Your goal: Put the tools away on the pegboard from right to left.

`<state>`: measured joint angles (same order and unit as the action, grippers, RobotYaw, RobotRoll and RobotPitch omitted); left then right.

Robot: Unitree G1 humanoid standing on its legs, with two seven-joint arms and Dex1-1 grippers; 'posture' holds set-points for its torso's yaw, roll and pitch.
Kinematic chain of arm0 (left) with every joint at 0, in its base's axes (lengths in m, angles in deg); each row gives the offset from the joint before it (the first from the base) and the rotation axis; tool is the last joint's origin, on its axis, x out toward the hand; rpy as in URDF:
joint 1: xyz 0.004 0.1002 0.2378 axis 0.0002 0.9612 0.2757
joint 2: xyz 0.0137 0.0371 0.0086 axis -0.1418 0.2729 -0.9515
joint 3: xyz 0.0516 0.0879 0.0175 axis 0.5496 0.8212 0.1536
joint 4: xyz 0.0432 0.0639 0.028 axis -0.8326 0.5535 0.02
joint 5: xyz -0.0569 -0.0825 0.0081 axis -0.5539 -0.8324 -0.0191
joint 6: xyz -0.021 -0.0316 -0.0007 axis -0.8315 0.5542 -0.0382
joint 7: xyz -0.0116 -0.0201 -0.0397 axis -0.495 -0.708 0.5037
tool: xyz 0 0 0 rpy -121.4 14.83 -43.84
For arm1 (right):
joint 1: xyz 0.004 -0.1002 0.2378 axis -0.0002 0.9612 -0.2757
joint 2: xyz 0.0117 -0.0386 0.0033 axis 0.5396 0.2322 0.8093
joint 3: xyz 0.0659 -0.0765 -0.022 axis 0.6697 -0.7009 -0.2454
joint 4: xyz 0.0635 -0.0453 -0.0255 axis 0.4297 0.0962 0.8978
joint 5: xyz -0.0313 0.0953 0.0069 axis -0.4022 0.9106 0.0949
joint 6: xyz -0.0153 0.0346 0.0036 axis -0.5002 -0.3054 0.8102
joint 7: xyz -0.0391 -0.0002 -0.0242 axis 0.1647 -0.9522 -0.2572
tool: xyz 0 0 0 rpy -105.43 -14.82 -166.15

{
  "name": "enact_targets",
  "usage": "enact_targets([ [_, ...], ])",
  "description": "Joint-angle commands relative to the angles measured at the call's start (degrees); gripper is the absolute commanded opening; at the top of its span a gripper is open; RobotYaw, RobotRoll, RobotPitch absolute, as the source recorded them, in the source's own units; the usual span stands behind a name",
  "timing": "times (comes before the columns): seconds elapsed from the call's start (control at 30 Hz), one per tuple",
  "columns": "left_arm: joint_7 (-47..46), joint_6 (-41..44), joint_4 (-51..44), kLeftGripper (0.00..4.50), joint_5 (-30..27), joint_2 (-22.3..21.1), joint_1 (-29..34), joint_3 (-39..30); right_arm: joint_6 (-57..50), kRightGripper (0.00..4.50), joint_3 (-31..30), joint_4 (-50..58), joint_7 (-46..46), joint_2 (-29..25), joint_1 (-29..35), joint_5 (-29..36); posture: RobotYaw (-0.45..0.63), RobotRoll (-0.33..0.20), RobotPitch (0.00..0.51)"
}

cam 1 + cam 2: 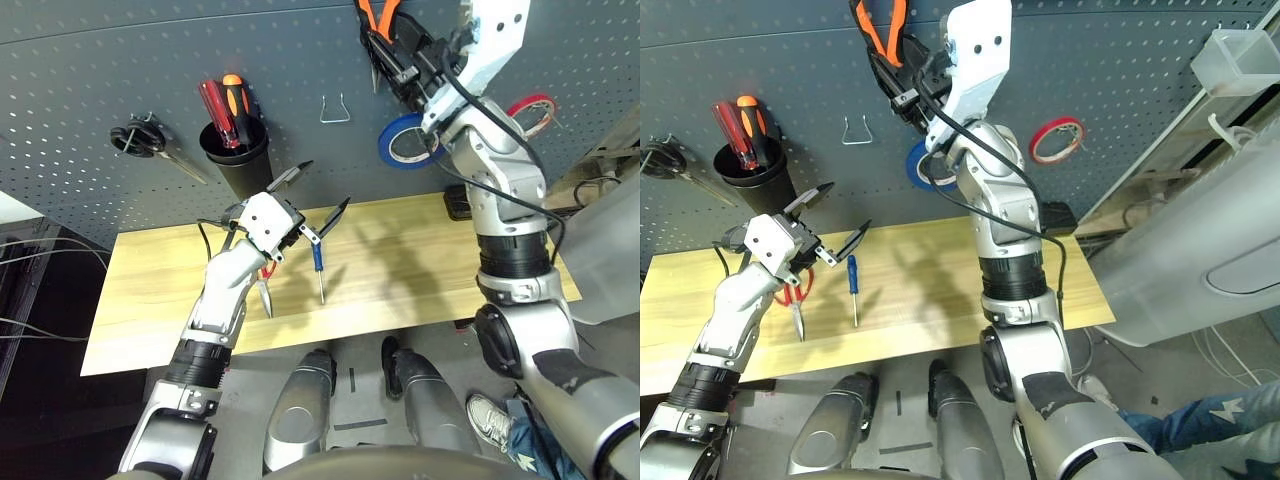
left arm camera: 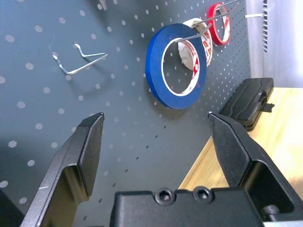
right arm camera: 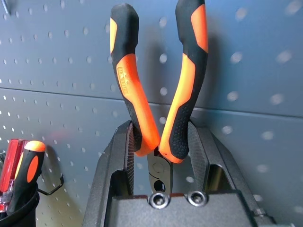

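Right gripper point(image 3: 158, 124): fingers clenched on the orange-and-black-handled metal pliers point(image 3: 135, 101), one finger against the outer side of each handle; handles spread upward past the fingertips, metal head down between the fingers, in front of the dark grey-blue perforated metal pegboard point(image 1: 300, 60).

Left gripper point(image 2: 156, 114): fingers released, wide apart, nothing between them, over the pale wooden bench point(image 1: 160, 290).

Blue tape ring point(image 2: 155, 71): on a pegboard hook, beyond the left fingers and below the right. White tape ring point(image 2: 208, 47): behind the blue one. Red tape ring point(image 2: 213, 29): farther from the left fingers.

Small blue-handled screwdriver point(image 1: 853, 280) and red-handled scissors point(image 1: 797, 312): on the bench, near the left fingers, side by side.

Bent wire hook point(image 2: 87, 65): bare, on the pegboard, between the two grippers.

Black cup point(image 1: 240, 165): near the left fingers, holding red and orange-and-black handles.

Black-handled scissors point(image 1: 142, 140): hung beyond the cup from the left fingers.
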<state>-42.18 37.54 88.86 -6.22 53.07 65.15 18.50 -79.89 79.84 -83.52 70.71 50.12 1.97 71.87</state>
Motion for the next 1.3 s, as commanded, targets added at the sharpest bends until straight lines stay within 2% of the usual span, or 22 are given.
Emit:
enact_targets([
  [0.03, -0.48, -0.10, -0.88, 4.50, 0.54, -0.08, 1.09, -0.22, 5.96, 1.75, -0.98, -5.38, 0.86, 1.22, -1.17, -0.87, 0.25, 0.000, 0.188],
  [0.27, -1.80, 0.55, -3.13, 4.50, 1.16, -0.09, 2.97, -0.39, 11.34, 1.75, -1.70, -11.70, 2.19, 2.91, -1.19, -1.28, 0.28, 0.000, 0.203],
  [0.67, -2.82, 1.50, -4.91, 4.50, 1.20, 0.11, 4.58, -0.45, 10.53, 1.75, -2.54, -7.29, 2.88, 4.23, -1.94, -0.06, 0.28, 0.000, 0.213],
  [1.07, -3.85, 2.33, -9.99, 4.50, -4.86, 2.24, 2.99, -3.58, 13.62, 1.75, -2.45, -12.58, 2.65, 4.60, -1.29, -1.03, 0.30, 0.000, 0.221],
  [1.3, -3.29, 2.86, -11.38, 4.50, -3.81, 1.37, 4.03, -3.08, 13.69, 1.75, -3.04, -11.40, 3.19, 4.97, -1.90, -0.87, 0.30, 0.000, 0.220],
])
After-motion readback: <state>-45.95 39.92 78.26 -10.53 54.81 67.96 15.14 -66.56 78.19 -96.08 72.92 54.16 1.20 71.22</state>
